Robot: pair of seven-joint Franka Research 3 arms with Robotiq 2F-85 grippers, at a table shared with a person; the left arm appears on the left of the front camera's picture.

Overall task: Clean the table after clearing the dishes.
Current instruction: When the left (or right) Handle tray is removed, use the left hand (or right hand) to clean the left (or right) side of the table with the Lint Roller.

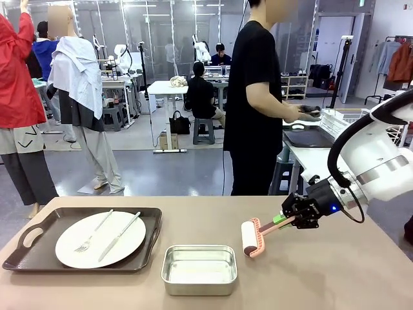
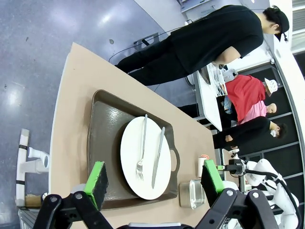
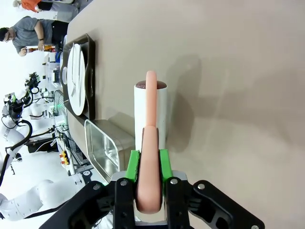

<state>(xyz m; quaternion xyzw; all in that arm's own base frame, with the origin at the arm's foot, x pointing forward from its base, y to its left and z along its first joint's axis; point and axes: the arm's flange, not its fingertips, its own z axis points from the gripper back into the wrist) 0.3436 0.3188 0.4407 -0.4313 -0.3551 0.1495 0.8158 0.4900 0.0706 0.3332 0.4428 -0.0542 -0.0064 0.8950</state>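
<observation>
Roller point(image 1: 250, 238) clamped in right gripper point(image 1: 288, 221), set on table point(image 1: 322, 271) right of pan point(image 1: 199, 268); tray point(image 1: 39, 248) left; left gripper point(image 2: 155, 177) spread wide

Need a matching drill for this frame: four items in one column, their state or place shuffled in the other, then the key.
Items
1. lint roller
2. plate
3. steel pan
4. left gripper

States or places
A. open, holding nothing
B. empty, sitting directly on the table
C. lying on the brown tray
D. clamped by its handle in the right gripper

Pairs: 1-D, 2-C, 3-B, 4-A
</observation>
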